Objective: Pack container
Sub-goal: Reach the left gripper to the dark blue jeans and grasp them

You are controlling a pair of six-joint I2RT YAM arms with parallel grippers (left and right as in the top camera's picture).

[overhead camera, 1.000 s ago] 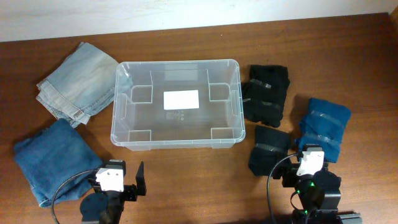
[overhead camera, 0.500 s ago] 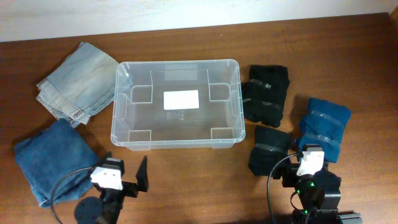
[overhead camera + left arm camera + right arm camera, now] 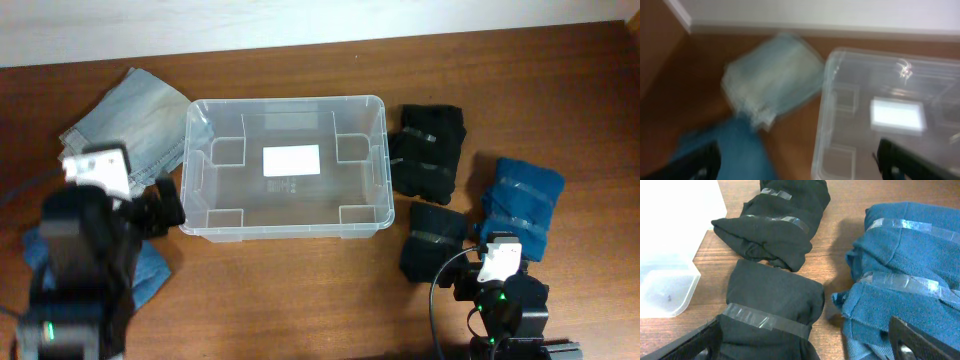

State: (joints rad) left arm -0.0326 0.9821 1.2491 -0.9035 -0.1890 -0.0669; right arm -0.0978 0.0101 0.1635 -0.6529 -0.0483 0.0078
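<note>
The container (image 3: 285, 102) is a clear plastic bin with a white label on its base, standing empty at mid-table; it also shows in the left wrist view (image 3: 826, 115) and its corner in the right wrist view (image 3: 665, 295). My left gripper (image 3: 163, 205) is open and empty, raised beside the bin's left wall, above the dark blue jeans (image 3: 150, 268); its fingers frame the blurred left wrist view (image 3: 800, 160). My right gripper (image 3: 478, 265) is open and empty, low in front of a black taped bundle (image 3: 772, 310) and a blue taped bundle (image 3: 910, 280).
Folded light denim jeans (image 3: 125, 130) lie left of the bin, also in the left wrist view (image 3: 772, 75). A second black taped bundle (image 3: 430, 148) lies right of the bin. The blue bundle (image 3: 522, 200) lies near the right edge. A white wall runs along the back.
My left arm has risen and swung from the front edge to the left, up beside the bin's left wall, covering much of the dark blue jeans. The right arm has not moved.
</note>
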